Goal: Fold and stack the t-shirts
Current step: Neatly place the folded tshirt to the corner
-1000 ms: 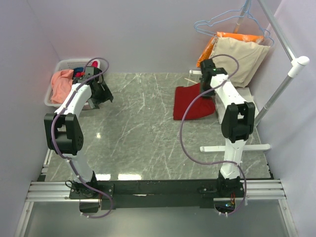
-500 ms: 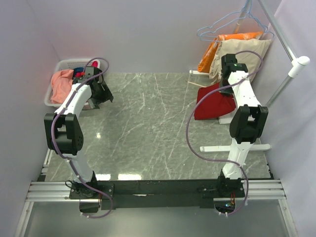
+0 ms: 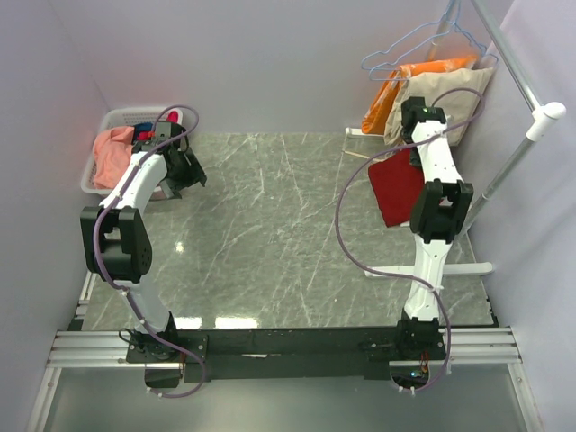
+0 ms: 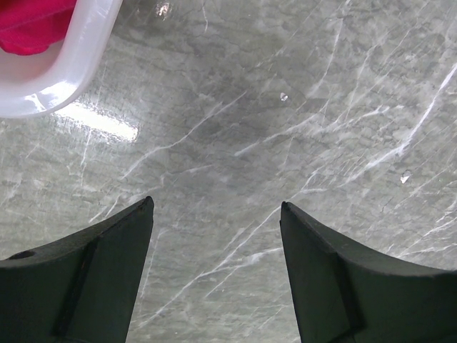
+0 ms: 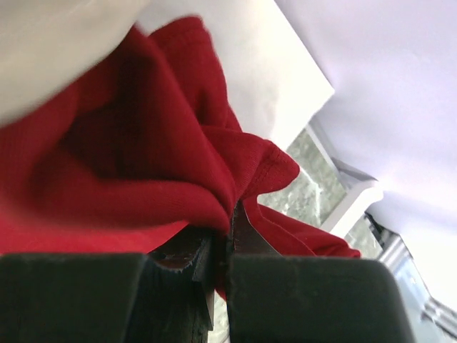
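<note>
At far right: dark red t-shirt point(image 3: 396, 187), bunched, pinched tight in right gripper point(image 5: 230, 229), hanging just beside beige garment point(image 3: 450, 94) on hanger. At far left: left gripper point(image 4: 214, 207) spread wide, grasping nothing, over marble table point(image 3: 270, 225), near corner of white basket point(image 4: 78, 57). In basket: salmon-pink t-shirt point(image 3: 112, 148), magenta t-shirt point(image 4: 28, 28).

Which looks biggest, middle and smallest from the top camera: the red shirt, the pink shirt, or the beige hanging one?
1. beige hanging garment
2. dark red shirt, partly covered, so it may be closer to first
3. salmon-pink shirt
</note>
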### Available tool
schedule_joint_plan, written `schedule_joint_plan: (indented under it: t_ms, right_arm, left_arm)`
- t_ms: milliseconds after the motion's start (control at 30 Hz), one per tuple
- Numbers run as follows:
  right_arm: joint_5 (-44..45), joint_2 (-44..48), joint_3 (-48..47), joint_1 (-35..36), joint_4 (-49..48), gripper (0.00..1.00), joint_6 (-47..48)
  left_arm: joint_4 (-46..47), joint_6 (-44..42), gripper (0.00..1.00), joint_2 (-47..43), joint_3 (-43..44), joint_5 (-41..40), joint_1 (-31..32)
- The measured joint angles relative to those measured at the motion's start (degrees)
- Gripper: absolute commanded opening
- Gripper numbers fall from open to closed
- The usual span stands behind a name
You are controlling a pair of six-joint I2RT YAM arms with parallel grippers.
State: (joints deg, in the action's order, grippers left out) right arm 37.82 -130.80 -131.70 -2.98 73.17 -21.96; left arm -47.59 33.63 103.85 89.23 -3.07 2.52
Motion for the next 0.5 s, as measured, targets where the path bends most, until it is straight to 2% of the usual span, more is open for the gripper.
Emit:
schedule_joint_plan:
  t_ms: [133,500]
  right_arm:
    - [4.63,-3.13,0.52,-0.63,1.33,0.0,-2.93]
    - [13.29,-3.32,4.7,-4.72,2.69,0.0,-11.37]
  left_arm:
    - [-0.09,-0.02,0.77,0.0,0.0,0.22,0.0]
    - [-0.07,-0.02,0.77,0.0,0.0,0.24,0.0]
